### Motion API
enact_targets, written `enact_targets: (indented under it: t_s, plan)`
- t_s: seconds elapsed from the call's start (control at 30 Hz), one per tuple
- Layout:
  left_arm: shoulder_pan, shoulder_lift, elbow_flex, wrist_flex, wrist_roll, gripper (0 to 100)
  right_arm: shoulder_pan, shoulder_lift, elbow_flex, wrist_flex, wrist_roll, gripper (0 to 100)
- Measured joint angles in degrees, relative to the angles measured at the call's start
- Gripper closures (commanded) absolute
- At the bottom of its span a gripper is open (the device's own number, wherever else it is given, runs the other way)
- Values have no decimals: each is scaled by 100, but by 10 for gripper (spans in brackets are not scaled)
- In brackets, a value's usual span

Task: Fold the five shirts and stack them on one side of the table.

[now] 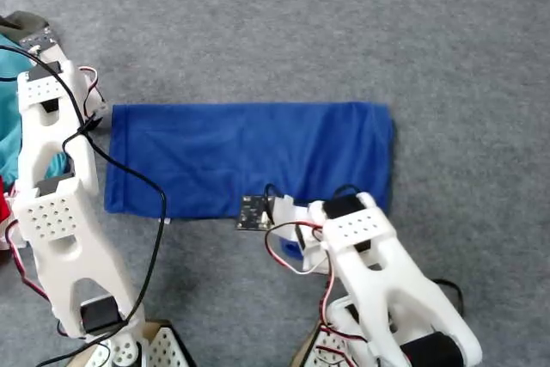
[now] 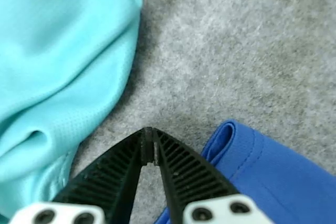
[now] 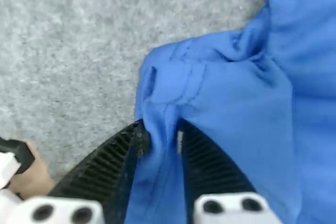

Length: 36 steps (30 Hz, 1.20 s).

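The blue shirt (image 1: pixel 249 156) lies flat in the middle of the grey surface (image 1: pixel 455 58), laid out as a long rectangle with its long edges running side to side. Only the near edge is disturbed, towards its right-hand end, where the right arm (image 1: pixel 387 272) comes in from the front of the surface. The right arm's jaws are closing on a bunched fold of the shirt's hem; from the wrist camera you can see the blue cloth (image 3: pixel 247 87) gathered into creases between the two black ribbed fingers (image 3: pixel 113 156).

Over on the left side stands the left arm (image 1: pixel 51 204), stretched out along the edge of the surface. The left arm's jaws are pressed together tip to tip with nothing between them, and they hang over bare grey felt. Just beside them on one side is a rolled corner of the blue shirt (image 2: pixel 262 177); on the other is a teal shirt (image 2: pixel 58 51), crumpled in soft folds at the left edge of the surface and partly under that arm. A sliver of red cloth (image 1: pixel 3 204) shows at the same edge, nearer the front. A black cable (image 1: pixel 129 174) from the left arm trails across the blue shirt's near left corner.
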State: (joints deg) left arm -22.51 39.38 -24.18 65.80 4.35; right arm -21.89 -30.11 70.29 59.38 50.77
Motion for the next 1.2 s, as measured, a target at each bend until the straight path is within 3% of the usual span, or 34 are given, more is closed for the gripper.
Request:
enact_targets:
  t_s: [0.3,0.63,1.2]
  plan:
    - [0,0,0,0,-44,980,237,114,-123,35,-70,994]
    - [0,0,0,0,-70,980,589,352,-2180,1363,316,994]
    - [0,0,0,0,-70,980,615,3429,-5820,2242,1705,994]
